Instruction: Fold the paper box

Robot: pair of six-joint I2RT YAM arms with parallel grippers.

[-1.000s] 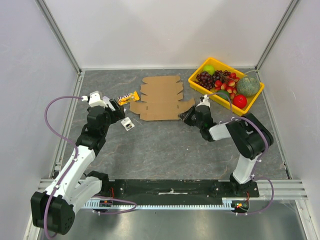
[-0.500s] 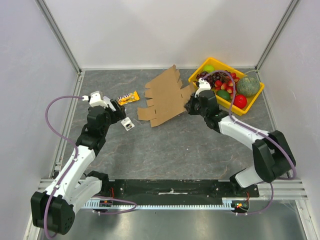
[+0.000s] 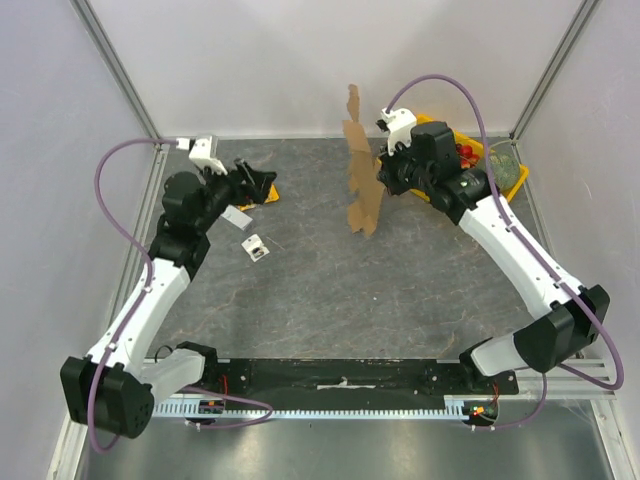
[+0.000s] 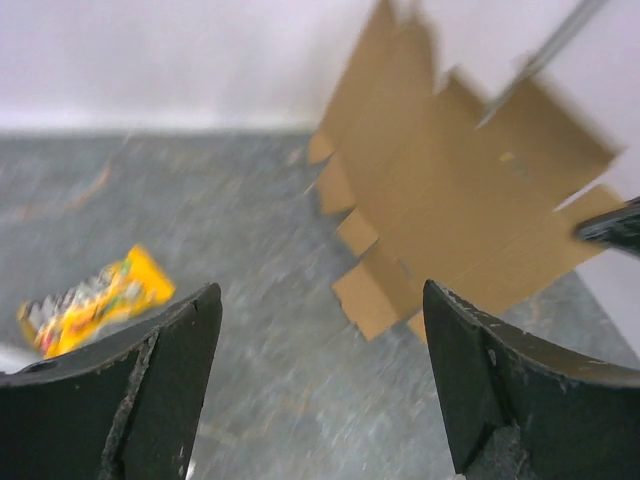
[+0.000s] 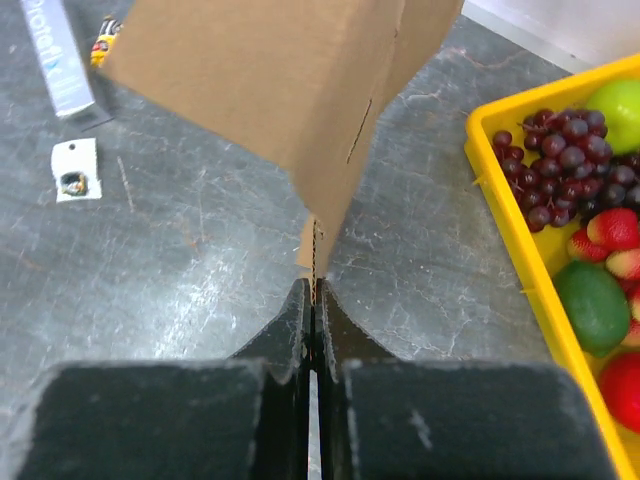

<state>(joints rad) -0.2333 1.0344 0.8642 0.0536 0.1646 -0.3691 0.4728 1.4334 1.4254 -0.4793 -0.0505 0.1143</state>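
The paper box (image 3: 359,172) is a flat brown die-cut cardboard sheet, held up on edge above the table at the back centre. My right gripper (image 3: 383,178) is shut on its right edge; in the right wrist view the sheet (image 5: 280,90) rises from between the closed fingers (image 5: 312,292). My left gripper (image 3: 262,183) is open at the back left, pointing toward the sheet and well apart from it. From the left wrist, the sheet (image 4: 470,210) hangs ahead between the wide black fingers (image 4: 140,380), with nothing in them.
A yellow tray (image 3: 505,181) of fruit sits at the back right, mostly behind the right arm; it shows at the right wrist (image 5: 520,250) too. A yellow snack wrapper (image 4: 95,300) lies under the left gripper. A small white part (image 3: 257,246) lies on the grey tabletop (image 3: 330,290).
My right gripper has lifted the cardboard sheet off the table and swung it up on edge, moving back and up. My left arm has raised and turned toward the sheet.
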